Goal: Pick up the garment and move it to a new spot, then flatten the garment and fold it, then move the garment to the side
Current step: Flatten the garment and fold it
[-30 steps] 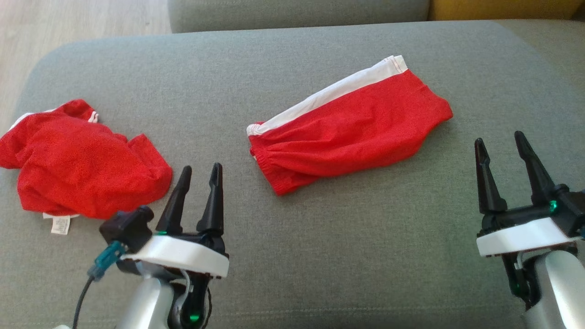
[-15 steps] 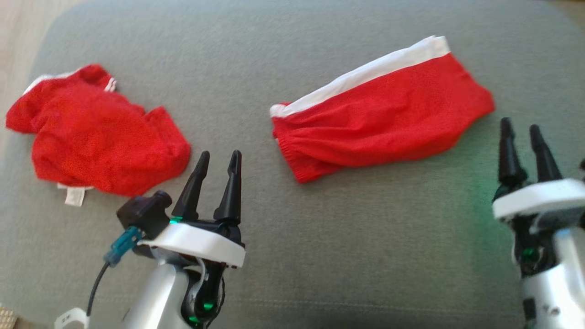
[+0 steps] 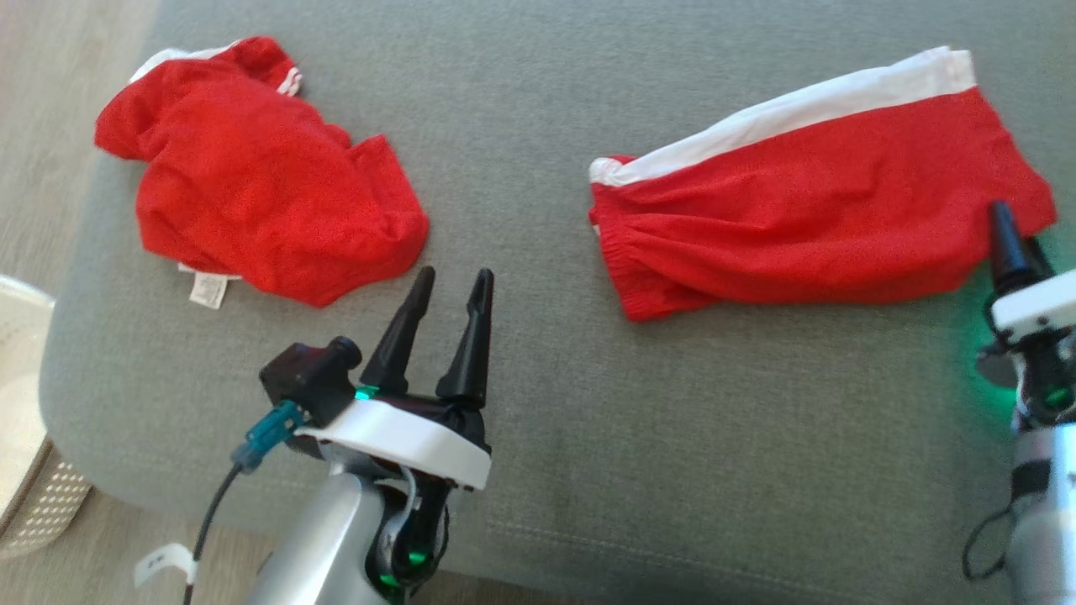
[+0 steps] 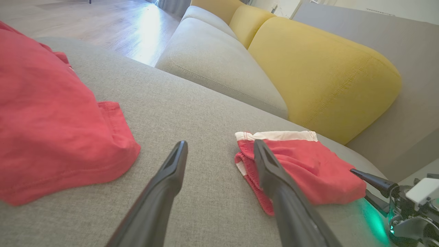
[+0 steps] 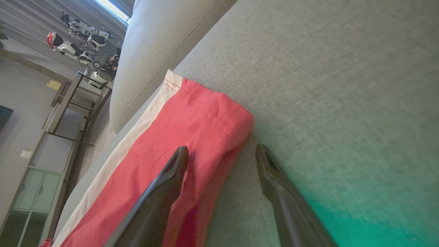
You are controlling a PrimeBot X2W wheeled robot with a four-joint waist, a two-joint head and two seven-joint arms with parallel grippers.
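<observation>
item: red shorts [image 3: 807,227], white band [image 3: 807,113] along the far edge; laid flat and folded lengthwise on the grey sofa cushion [image 3: 672,437], on the robot's right side; elastic waist end turned toward the middle of the cushion, hem end toward the right gripper [image 3: 1013,239].

item: crumpled red garment [image 3: 261,193]; heaped on the same cushion at the robot's far left, near the cushion's edge; well apart from the shorts; a white label [image 3: 206,290] is shown at its near edge; no gripper is touching it.

item: right gripper; jaws spread wide, nothing clamped between them; seen at the hem end of the shorts; in the right wrist view one finger [image 5: 161,192] is placed over the red cloth and the other [image 5: 284,199] over bare grey fabric, so that the shorts' near edge is straddled just short of the corner; whether the cloth is touched cannot be told; a green glow [image 5: 360,212] is cast on the cushion beside it.

item: left gripper [image 3: 456,277]; jaws spread wide, nothing held; positioned over bare cushion between the two garments, nearer the crumpled one, touching neither; fingers pointed away from the robot.

surroundings: yellow back cushion [image 4: 325,75] and a further grey seat are seen beyond the shorts in the left wrist view; wooden floor [image 3: 42,126] at the left of the cushion; a pale perforated container [image 3: 34,496] on the floor at the cushion's near left corner.
</observation>
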